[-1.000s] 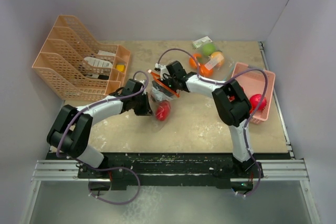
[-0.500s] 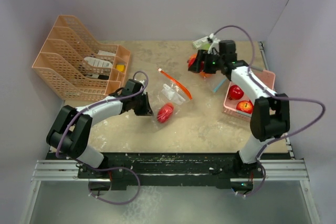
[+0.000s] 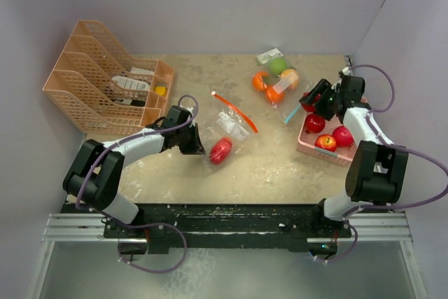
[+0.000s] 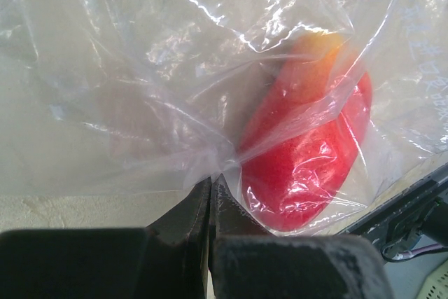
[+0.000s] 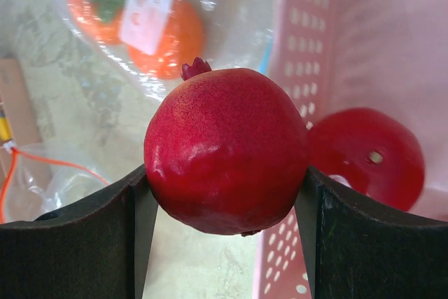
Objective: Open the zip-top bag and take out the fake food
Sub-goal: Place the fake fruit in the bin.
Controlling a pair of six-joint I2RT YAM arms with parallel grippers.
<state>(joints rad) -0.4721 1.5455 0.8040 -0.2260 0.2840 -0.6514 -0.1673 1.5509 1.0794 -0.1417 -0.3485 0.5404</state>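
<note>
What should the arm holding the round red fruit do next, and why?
Probably slide a little farther over the pink basket, then let go. The right jaws grip a red fruit that hangs above the basket's rim, partly over the table, so dropping it now might miss. Another red fruit lies inside.

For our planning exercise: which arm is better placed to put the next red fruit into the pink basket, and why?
Right. The right claw grips a red fruit right at the pink basket's edge. The left claw is pinched shut on the zip-top bag, well away from the basket.
</note>
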